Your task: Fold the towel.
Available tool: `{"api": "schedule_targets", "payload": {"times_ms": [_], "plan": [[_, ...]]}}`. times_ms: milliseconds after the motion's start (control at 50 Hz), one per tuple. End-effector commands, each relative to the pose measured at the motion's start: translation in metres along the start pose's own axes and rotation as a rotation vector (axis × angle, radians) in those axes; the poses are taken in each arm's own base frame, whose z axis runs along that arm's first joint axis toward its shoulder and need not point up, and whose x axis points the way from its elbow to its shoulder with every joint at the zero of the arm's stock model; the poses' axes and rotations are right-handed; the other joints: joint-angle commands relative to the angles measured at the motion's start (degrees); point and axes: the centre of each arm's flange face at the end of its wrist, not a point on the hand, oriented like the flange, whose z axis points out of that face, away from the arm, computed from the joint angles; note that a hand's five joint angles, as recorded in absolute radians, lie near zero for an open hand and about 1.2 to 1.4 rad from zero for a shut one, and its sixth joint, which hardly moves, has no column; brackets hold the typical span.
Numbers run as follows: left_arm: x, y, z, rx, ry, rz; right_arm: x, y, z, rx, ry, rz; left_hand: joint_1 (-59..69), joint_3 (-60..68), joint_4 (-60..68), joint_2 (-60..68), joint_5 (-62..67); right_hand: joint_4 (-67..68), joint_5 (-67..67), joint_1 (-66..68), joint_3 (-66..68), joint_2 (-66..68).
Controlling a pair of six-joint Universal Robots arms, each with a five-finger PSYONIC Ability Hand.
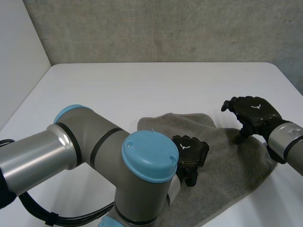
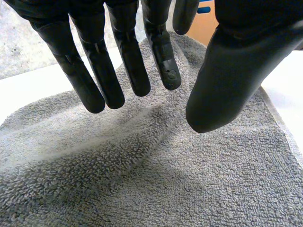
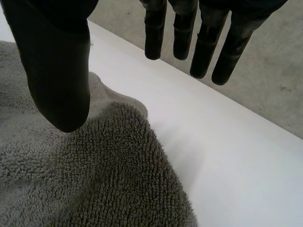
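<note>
The left hand (image 1: 190, 152) over the middle of the towel (image 1: 222, 163) and the right hand (image 1: 253, 112) at its edge both hang released, fingers bent. A shallow right pinch could slip off that edge.

Bright, diffuse light from above; the white table (image 1: 142, 85) evenly lit; faint sheen on the light-blue cap (image 1: 150, 155); the towel (image 1: 236, 165) softly shaded in its creases.

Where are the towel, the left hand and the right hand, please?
towel (image 1: 227, 163): head view, bare middle of the cloth.
left hand (image 1: 190, 152): head view, back of the hand.
right hand (image 1: 254, 109): head view, back of the hand.
</note>
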Motion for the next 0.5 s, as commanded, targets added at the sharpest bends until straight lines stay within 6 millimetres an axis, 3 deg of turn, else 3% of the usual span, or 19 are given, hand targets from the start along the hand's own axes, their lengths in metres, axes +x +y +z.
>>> {"api": "schedule_targets", "payload": {"times_ms": [20, 240, 380, 500], "plan": [[-0.017, -0.021, -0.019, 0.143, -0.044, 0.099, -0.024, -0.029, 0.006, 0.029, -0.070, -0.134, 1.29, 1.09, 1.38, 0.95, -8.39, 51.84, 52.41, 50.97, 51.81, 51.06], [-0.017, -0.022, -0.020, 0.143, -0.045, 0.098, -0.010, -0.026, 0.009, 0.022, -0.024, -0.185, 1.29, 1.09, 1.38, 0.95, -8.39, 51.84, 52.41, 50.97, 51.81, 51.06], [-0.019, -0.018, -0.021, 0.123, -0.049, 0.099, 0.017, -0.027, 0.014, 0.035, 0.075, -0.205, -0.22, -0.42, -0.13, -0.56, -9.89, 48.82, 49.39, 47.95, 48.78, 48.03], [-0.019, -0.010, -0.032, 0.073, -0.045, 0.104, 0.027, -0.027, 0.015, 0.036, 0.112, -0.203, -8.93, -9.13, -8.84, -9.27, -18.60, 16.57, 17.14, 15.70, 16.54, 15.79]]}}
